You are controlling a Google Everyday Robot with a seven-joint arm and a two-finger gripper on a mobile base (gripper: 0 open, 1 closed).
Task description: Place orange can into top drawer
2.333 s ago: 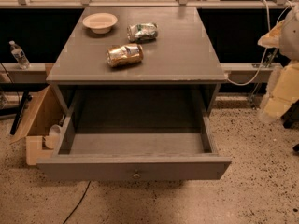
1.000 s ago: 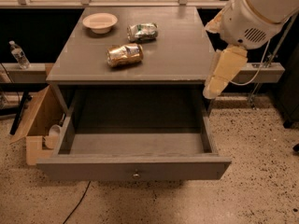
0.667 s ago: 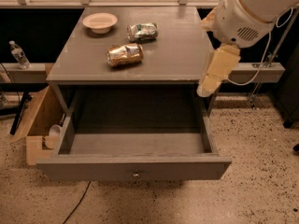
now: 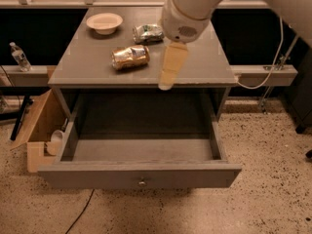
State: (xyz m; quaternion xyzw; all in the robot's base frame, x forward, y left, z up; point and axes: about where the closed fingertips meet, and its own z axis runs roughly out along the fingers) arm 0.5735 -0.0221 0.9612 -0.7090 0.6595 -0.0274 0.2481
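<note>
The orange can (image 4: 129,57) lies on its side on the grey table top (image 4: 87,62), left of centre. The top drawer (image 4: 97,176) below the table top is pulled fully out, and nothing shows inside it. Its small round knob (image 4: 142,183) sits at the middle of the front panel. My gripper (image 4: 168,79) hangs from the big white arm (image 4: 190,9) above the table's front edge. It is to the right of the orange can, apart from it, and holds nothing.
A green-and-silver dented can (image 4: 148,32) and a cream bowl (image 4: 104,22) sit at the back of the table top. A cardboard box (image 4: 36,126) stands on the floor to the left of the drawer. A water bottle (image 4: 19,56) stands on the left ledge. A cable (image 4: 273,62) hangs at the right.
The arm has come in from the right and moved left, so the gripper now hangs over the table's front edge close to the orange can. The cans, bowl and drawer have not moved.
</note>
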